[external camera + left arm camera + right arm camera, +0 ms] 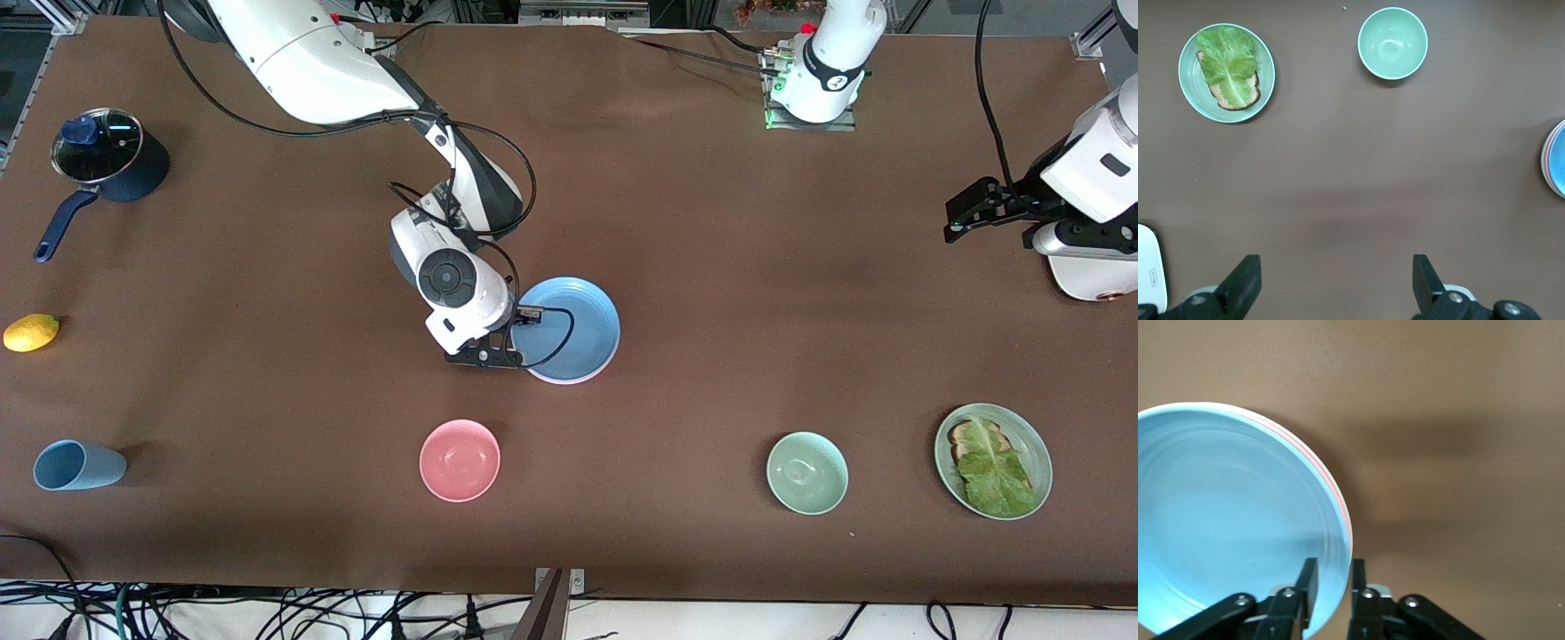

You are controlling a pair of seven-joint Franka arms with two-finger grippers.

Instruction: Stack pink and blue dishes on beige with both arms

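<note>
The dusty blue plate (578,329) (1218,513) lies on top of the pink plate (1346,513), whose rim shows just under it at mid-table. A pale edge peeps out beneath them; I cannot tell whether that is the beige plate. My right gripper (498,356) (1331,587) straddles the blue plate's rim at the edge toward the right arm's end, one finger inside the plate and one outside, opening to let go of it. The stack's edge (1555,160) also shows in the left wrist view. My left gripper (951,222) (1337,280) waits open and empty above bare table at the left arm's end.
Near the front camera stand a pink bowl (460,460), a mint-green bowl (807,473) (1393,43) and a green plate (1036,440) (1188,80) with bread and lettuce. A light-blue cup (78,465), a lemon (31,332) and a lidded dark pot (107,156) sit at the right arm's end.
</note>
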